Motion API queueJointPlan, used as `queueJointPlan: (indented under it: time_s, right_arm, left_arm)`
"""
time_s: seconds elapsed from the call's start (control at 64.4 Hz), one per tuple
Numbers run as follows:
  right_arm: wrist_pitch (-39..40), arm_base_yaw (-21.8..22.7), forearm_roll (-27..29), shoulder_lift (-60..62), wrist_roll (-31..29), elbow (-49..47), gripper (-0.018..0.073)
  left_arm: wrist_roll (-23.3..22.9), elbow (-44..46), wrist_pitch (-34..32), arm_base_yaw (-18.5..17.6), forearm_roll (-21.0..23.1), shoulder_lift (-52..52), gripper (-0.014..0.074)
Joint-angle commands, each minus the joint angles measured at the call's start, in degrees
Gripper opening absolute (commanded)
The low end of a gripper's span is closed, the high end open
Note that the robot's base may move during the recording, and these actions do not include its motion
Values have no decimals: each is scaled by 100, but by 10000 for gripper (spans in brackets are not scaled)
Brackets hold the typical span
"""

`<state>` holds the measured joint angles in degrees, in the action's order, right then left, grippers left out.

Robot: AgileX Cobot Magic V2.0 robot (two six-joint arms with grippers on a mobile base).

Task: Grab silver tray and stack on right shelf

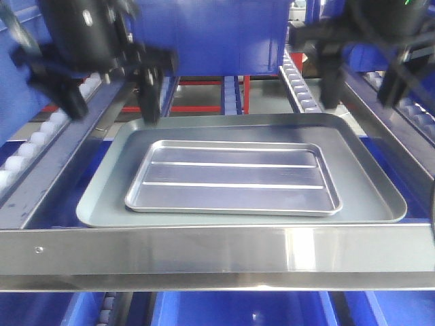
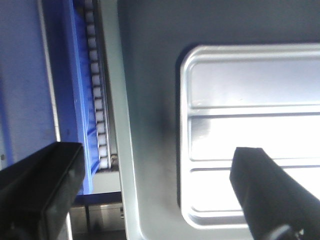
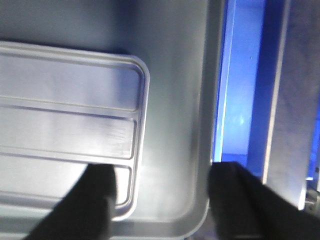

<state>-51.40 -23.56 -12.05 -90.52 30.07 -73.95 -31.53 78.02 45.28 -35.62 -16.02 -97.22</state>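
The silver tray (image 1: 232, 178) is seen lying inside the larger grey tray (image 1: 102, 197) on the middle shelf (image 1: 217, 252), below and between both arms' fingers, which are spread wide and empty. Placement is judged done; only withdrawal is left.

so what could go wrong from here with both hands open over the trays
1. The silver tray lies inside the larger grey tray; a low grasp might catch both rims.
2. The left hand straddles the grey rim, one finger beyond it, so closing could grab the wrong tray.
3. The right hand sits similarly.
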Motion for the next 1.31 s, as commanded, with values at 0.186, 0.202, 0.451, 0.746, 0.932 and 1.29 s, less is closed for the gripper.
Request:
queueJointPlan:
  time_s: [0.186, 0.202, 0.451, 0.746, 0.932, 1.29]
  right_arm:
    - [179, -88, -289, 1536, -93, 219, 57]
    - [199, -113, -307, 1602, -107, 277, 60]
    - [848, -366, -444, 2711, -164, 1795, 55]
    - [2112, -584, -767, 4071, -164, 3555, 55]
    - [2432, -735, -982, 5373, -211, 4045, 55]
    - [2708, -762, -1120, 7442, -211, 4053, 56]
  left_arm:
    - [506, -261, -83, -432, -224, 1712, 218]
    - [519, -324, -83, -461, -235, 1781, 192]
    - [530, -2003, -1164, -619, -93, 2956, -87]
    - [530, -4263, -3152, -619, -16, 4429, -100]
    - [530, -4920, -3596, -619, -36, 5958, -100]
    - [530, -4923, -3539, -619, -70, 8545, -100]
